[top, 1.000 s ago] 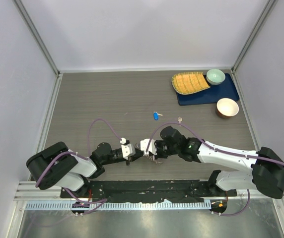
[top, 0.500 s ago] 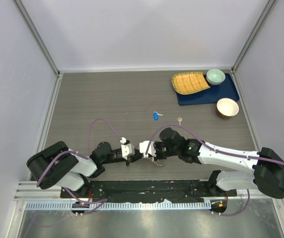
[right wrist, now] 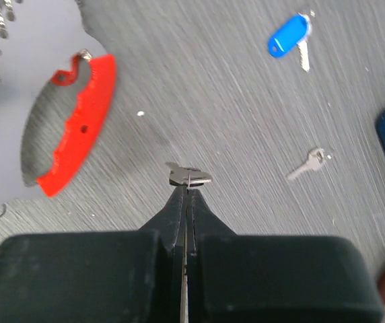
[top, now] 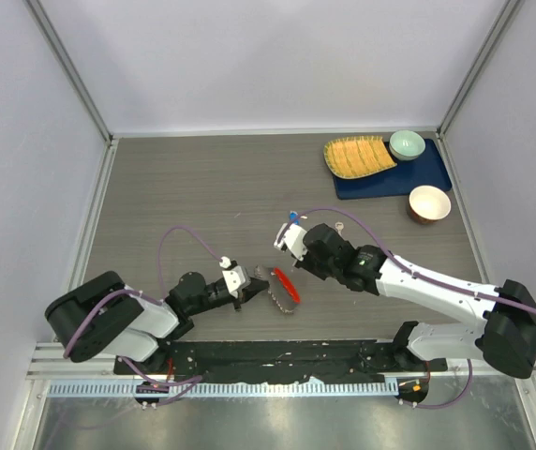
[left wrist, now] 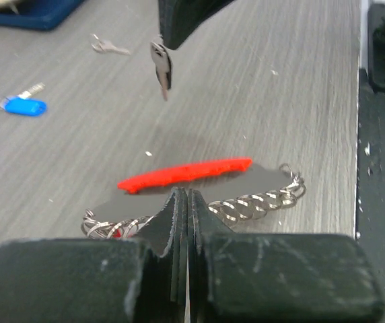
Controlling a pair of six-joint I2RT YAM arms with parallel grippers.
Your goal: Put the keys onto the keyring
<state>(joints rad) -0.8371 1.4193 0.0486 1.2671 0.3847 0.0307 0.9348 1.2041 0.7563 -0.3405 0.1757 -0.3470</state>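
The keyring (top: 285, 286) hangs just past my left gripper (top: 254, 281), its red fob (left wrist: 186, 173) on edge and its silvery chain (left wrist: 256, 202) trailing right. The left gripper (left wrist: 182, 196) is shut on the fob's grey near edge. Farther back, my right gripper (top: 285, 240) is shut on a small dark-headed metal key (right wrist: 189, 177), which hangs from its fingertip (left wrist: 179, 23) above the table beyond the fob (right wrist: 78, 121). A blue-headed key (right wrist: 288, 37) (left wrist: 21, 105) and a plain silver key (right wrist: 308, 165) (left wrist: 108, 47) (top: 340, 225) lie loose on the table.
At the back right a blue mat (top: 418, 178) carries a yellow woven plate (top: 357, 157) and a green bowl (top: 407, 144). A brown bowl (top: 429, 203) stands beside it. White walls close in three sides. The black base rail (top: 268, 356) runs along the near edge.
My right gripper has pulled back from the left gripper, moving away across the table with the key. The red fob now shows in the gap. The left gripper has shifted slightly.
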